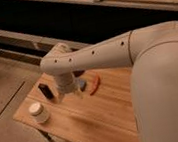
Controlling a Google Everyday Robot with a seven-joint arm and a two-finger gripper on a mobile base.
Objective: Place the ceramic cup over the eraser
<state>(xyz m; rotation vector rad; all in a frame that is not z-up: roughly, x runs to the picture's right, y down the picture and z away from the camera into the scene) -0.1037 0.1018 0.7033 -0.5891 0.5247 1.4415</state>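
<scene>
One white arm [129, 49], cut off at the right, reached over the wooden worktop [114, 114]. Its tool [72, 94] hung wide and empty, half hiding a blue pad [82, 82]. The cup [38, 113] stood near the worktop's left corner, with the eraser [45, 90] nearby, apart.

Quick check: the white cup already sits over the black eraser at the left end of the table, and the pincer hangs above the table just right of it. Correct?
Not quite. The camera view shows the cup standing on the table with the eraser uncovered just behind it. The rest holds: both are at the left end, and the pincer hangs above the table just right of them.
</scene>
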